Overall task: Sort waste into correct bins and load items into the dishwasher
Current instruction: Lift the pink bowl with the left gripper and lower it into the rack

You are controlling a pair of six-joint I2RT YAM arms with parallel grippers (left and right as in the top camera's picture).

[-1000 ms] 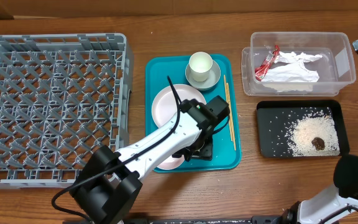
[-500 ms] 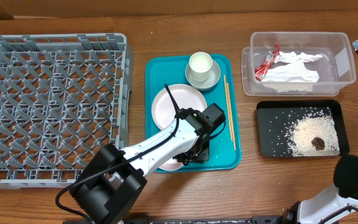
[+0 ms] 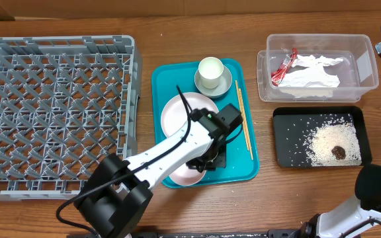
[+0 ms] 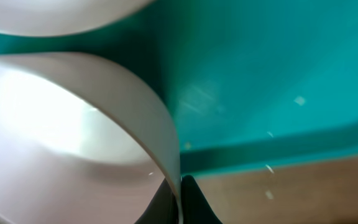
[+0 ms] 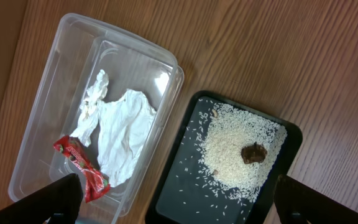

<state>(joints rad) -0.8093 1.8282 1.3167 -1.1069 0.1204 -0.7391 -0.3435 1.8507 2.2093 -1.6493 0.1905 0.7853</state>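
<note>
Closest in, the left gripper (image 4: 180,199) has its jaws shut tight on the rim of a small light pink bowl (image 4: 73,137), which sits at the near end of the teal tray (image 3: 240,168); the wrist view shows the thin rim pinched between the two fingertips. Whether the bowl is lifted clear of the tray cannot be told. Just beyond it on the same tray lies the large plate (image 3: 187,109), partly under the arm. At the far end a cup (image 3: 210,69) stands in a small dish (image 3: 225,84), with the chopsticks (image 3: 243,122) along the tray's right side. To the left, the grey dish rack (image 3: 55,112) holds nothing, so by my reading no crockery is loaded yet and this bowl would be the first piece to go. On the right the sorting looks finished. The black tray (image 3: 286,155) holds the rice (image 3: 326,142) and the brown lump (image 3: 338,152), and farther back the clear tub (image 3: 369,63) holds the red wrapper (image 3: 283,68) and the napkin (image 3: 313,76). Above those two bins hangs the right gripper (image 5: 176,193), its fingers spread wide and holding nothing.
</note>
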